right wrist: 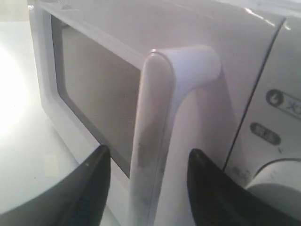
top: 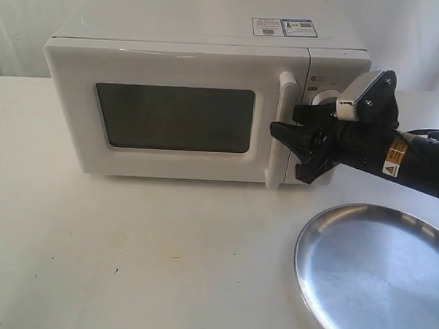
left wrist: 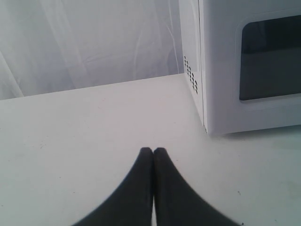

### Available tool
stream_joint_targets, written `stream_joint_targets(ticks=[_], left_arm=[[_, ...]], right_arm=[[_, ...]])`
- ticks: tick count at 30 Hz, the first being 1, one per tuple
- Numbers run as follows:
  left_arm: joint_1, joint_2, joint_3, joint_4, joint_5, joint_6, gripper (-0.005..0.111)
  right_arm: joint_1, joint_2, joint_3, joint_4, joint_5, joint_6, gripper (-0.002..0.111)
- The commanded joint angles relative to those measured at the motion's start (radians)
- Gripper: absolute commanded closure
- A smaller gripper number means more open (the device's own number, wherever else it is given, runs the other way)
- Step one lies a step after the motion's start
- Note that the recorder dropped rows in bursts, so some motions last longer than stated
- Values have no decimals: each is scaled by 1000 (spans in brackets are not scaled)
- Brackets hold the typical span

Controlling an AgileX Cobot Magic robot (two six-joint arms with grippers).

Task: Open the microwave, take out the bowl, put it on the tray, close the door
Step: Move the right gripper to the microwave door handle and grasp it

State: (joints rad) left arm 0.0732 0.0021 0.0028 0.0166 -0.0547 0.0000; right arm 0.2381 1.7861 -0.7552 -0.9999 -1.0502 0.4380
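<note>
The white microwave [top: 196, 39] stands at the back of the table with its door [top: 174, 119] shut and the window dark. My right gripper [top: 293, 149] is open just in front of the tall white bar handle [top: 281, 127]. In the right wrist view the handle [right wrist: 155, 141] stands between the two black fingers [right wrist: 94, 174], apart from both. The shiny silver tray [top: 375, 277] lies at the front right. My left gripper [left wrist: 153, 151] is shut and empty, held well back from the microwave, pointing at the bare table left of it. The bowl is hidden.
The two round dials [top: 321, 96] sit right of the handle, partly covered by my right arm. A white cloth backdrop [left wrist: 84, 42] hangs behind the white table [top: 128, 248]. The tray runs past the front right edge of the exterior view.
</note>
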Motion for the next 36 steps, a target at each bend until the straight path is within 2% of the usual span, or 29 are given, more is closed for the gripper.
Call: stream_joint_targets(ticks=[1,5,7,10,11,16,21,26,36], left_arm=[[0,-2,-3,-8,-5,0,107],[0,-2,-3,-8,-5,0,107],[0,-2,-3,-8,-5,0,107],[0,-2,-3,-8,-5,0,107],[0,-2,-3,-8,-5,0,107],[0,-2,-3,-8,-5,0,107],[0,-2,-3,-8,-5,0,107],[0,-2,-3,-8,-5,0,107],[0,-2,-3,-8,-5,0,107]], right_arm=[[-9,28,-28,-87,-3,71,61],[-9,42,-31,-96,-5,73,67],[-9,42,-31,-94,-3,73,78],[-9,42,-31,-93,-3,73,106],[-9,42,-31,-93,-1,73,108],[-9,42,-31,-157,-19,71,108],[-9,42,-40,-355,-171,87,108],[-7,40,-40,-502,-171,143,108],[30,40,-40,-567,-171,169,108]])
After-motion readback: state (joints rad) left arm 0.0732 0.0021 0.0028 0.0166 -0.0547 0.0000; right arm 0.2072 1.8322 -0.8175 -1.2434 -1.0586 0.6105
